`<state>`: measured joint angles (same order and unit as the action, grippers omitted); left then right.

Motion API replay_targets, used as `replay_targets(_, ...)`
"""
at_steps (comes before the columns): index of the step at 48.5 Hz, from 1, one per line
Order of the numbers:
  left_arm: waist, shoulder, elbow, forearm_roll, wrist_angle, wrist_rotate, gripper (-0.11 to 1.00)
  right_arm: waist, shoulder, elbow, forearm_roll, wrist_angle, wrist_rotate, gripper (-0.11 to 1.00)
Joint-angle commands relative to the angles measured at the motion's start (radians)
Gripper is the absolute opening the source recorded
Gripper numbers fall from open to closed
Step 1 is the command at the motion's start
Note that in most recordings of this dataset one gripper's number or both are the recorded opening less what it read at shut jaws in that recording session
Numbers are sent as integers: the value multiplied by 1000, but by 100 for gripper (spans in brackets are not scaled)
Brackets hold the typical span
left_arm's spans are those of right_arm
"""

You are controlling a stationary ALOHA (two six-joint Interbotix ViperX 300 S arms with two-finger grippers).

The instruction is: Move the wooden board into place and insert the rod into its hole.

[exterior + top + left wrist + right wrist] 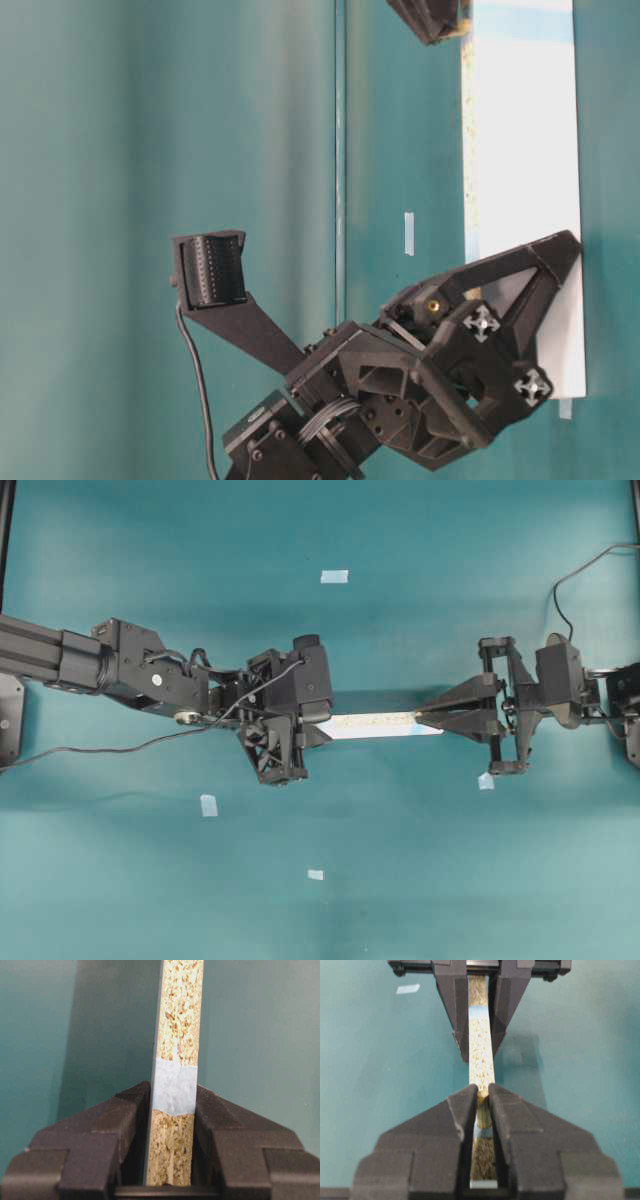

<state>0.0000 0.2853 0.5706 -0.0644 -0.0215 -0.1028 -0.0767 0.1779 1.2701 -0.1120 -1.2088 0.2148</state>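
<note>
A teal mat (pixel 420 880) covers the whole table under both arms. At mid-frame in the overhead view the wooden board (pixel 372 724) stands on its long edge, its speckled tan chipboard edge turned up, its whitish face showing in the table-level view, with a pale-blue tape band (pixel 174 1086) across the edge. There is one board, one rod and four loose tape squares (pixel 334 577) scattered on the mat. The left gripper (pixel 172 1105) is clamped narrowly on the board's left end, its fingers pressed against both faces. The right gripper (pixel 483 1096) sits at the board's right end with its jaws nearly together, pinching the small cream rod (pixel 483 1094) just above the chipboard edge. The hole cannot be made out.
</note>
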Motion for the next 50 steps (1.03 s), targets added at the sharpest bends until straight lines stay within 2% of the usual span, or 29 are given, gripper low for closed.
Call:
replay_targets(1,-5,-17,-5,-3,-3,-14,23,8,-29,8,-2,31,0,12)
replay_targets(21,-5,-17,-5,-3,-3,-14,23,8,-66,3,-2,153,3,12)
replay_targets(38,-5,-15,-5,-3,-2,-14,23,8,-71,-15,-2,305,12,12)
replay_targets(50,-6,-18,-6,-3,-2,-14,23,12,-121,-17,-3,371,28,12)
